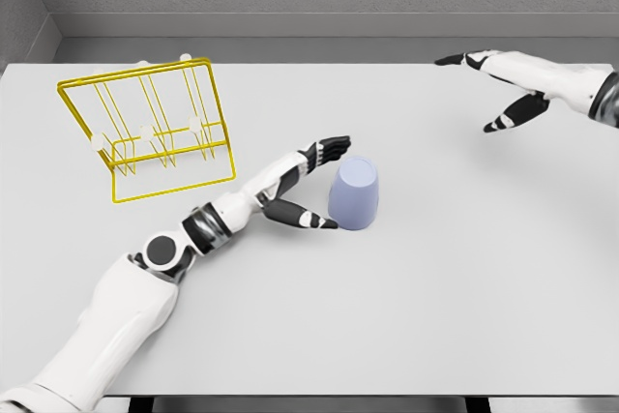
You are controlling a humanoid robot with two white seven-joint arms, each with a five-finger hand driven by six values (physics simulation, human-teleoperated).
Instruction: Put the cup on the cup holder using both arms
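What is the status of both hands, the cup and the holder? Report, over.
Left hand open, fingers either side of the lavender cup, no firm grasp visible. Right hand open, far right, away from the cup. Yellow wire cup holder far left, path clear.

Left robot hand (308,186) outstretched, fingers spread; right robot hand (503,86) raised, fingers relaxed.

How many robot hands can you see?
2. The left robot hand is open beside the cup. The right robot hand is open over the table's far right.
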